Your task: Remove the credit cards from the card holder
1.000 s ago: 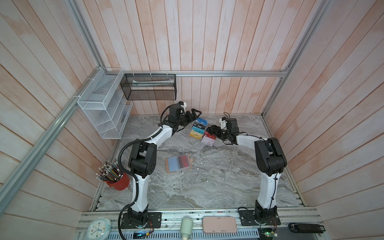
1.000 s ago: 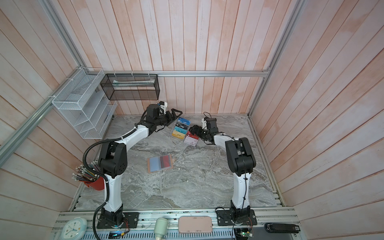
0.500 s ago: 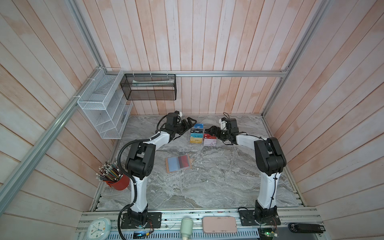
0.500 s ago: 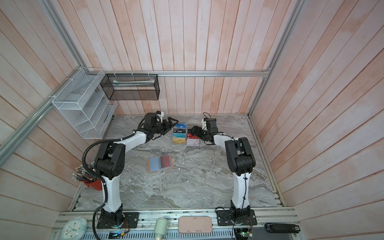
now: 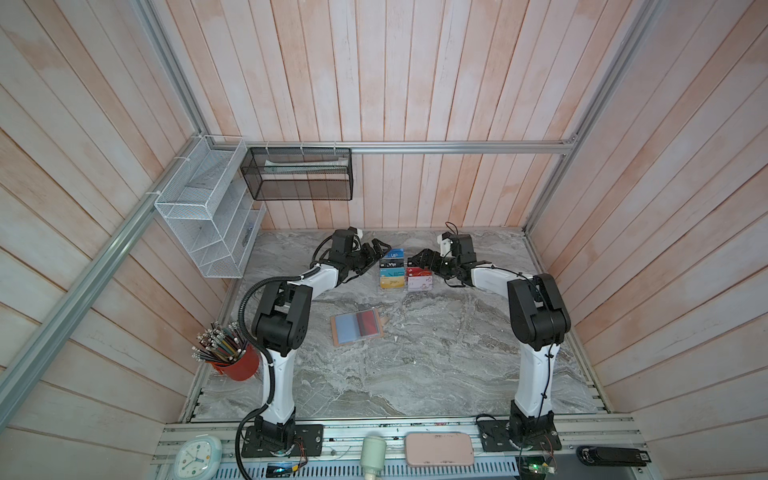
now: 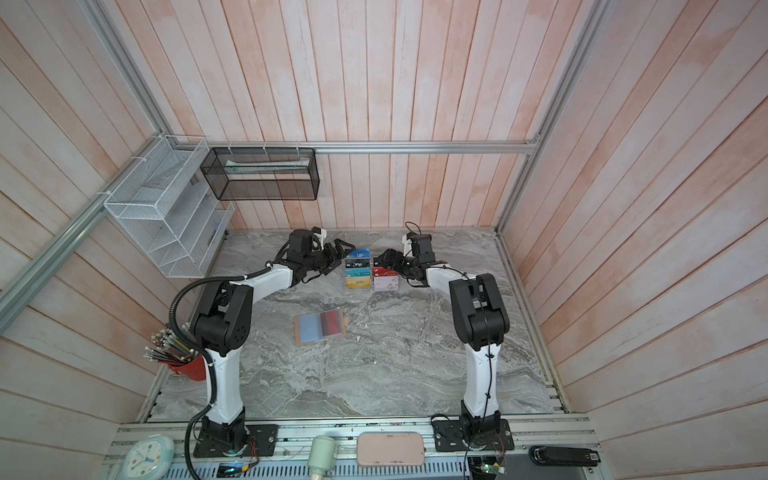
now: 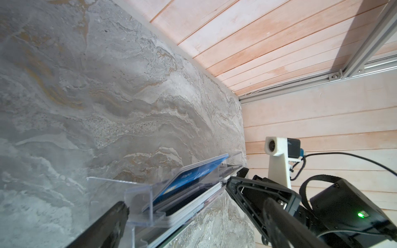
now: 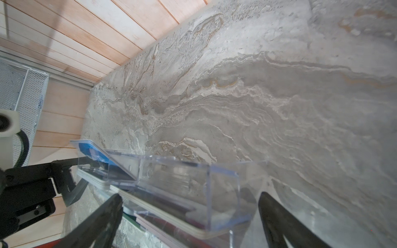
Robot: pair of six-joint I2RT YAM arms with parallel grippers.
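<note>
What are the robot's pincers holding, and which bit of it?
Nothing is gripped. The left pincer and right pincer are both open, one at each end of the clear card rack.

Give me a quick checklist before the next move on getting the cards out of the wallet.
1. The left gripper open: ok.
2. The right gripper open: ok.
3. The card holder lying open on the table: ok.
4. A dark red card showing in it: ok.
5. Grippers near the card holder: not ok; both flank the acrylic rack.
6. More cards inside: cannot tell.
</note>
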